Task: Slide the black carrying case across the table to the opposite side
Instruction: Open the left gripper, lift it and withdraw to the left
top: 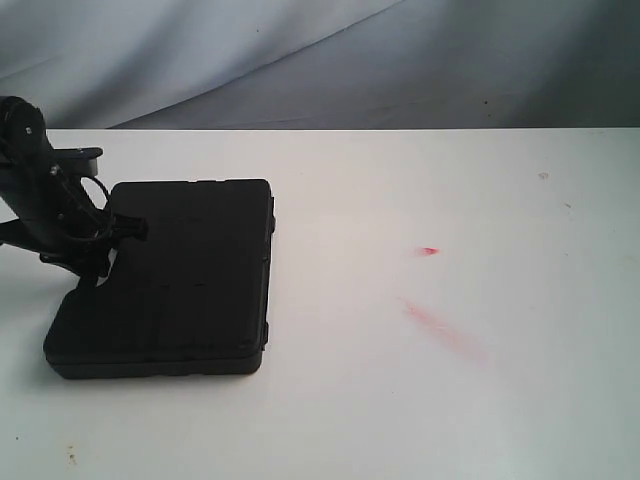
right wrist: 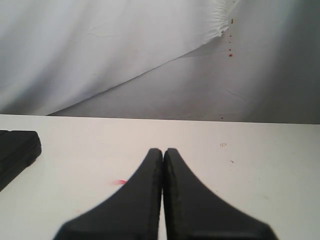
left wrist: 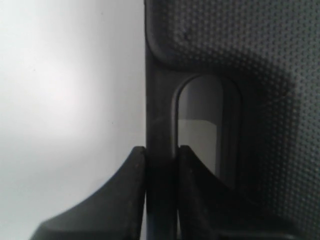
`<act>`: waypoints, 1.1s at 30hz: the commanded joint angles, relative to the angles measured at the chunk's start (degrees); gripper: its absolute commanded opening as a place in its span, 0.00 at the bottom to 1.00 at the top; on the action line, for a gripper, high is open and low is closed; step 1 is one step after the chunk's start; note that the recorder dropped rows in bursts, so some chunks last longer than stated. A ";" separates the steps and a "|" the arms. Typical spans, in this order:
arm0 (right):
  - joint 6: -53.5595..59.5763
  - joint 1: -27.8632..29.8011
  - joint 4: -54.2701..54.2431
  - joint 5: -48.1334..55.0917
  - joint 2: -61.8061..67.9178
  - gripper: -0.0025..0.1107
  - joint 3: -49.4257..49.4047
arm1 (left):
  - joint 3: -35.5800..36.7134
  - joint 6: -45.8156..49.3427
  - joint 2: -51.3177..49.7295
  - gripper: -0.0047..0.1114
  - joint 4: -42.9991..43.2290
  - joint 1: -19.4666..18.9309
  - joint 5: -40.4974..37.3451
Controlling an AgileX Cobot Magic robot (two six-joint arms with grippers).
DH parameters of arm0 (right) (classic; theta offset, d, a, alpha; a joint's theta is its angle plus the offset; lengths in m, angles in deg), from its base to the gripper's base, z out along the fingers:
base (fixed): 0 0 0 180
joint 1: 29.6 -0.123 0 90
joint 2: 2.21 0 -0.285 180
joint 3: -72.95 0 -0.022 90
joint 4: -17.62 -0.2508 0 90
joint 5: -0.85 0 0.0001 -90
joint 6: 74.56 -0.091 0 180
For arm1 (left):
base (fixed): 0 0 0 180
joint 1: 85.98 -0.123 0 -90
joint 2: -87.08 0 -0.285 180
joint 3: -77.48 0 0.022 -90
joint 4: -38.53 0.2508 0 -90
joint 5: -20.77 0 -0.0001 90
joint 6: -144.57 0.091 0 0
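One case (top: pixel 180 280) lies closed; left gripper (left wrist: pixel 161 152) is opening around its handle (left wrist: pixel 160 90); right gripper (right wrist: pixel 163 151) closed.

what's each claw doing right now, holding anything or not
left claw: opening around the case's handle edge, not gripping it
right claw: closed, holding nothing
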 commanded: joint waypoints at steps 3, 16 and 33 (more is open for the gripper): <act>-0.09 0.24 0.25 -0.07 -0.38 0.02 -0.23 | 0.24 1.06 0.71 0.04 1.16 -0.32 -0.09; -0.09 0.24 0.25 -0.07 -0.38 0.02 -0.23 | -0.10 1.07 0.71 0.20 0.36 -0.32 0.25; -0.09 0.24 0.25 -0.07 -0.38 0.02 -0.23 | -0.04 1.31 0.88 0.50 0.36 -0.32 -0.76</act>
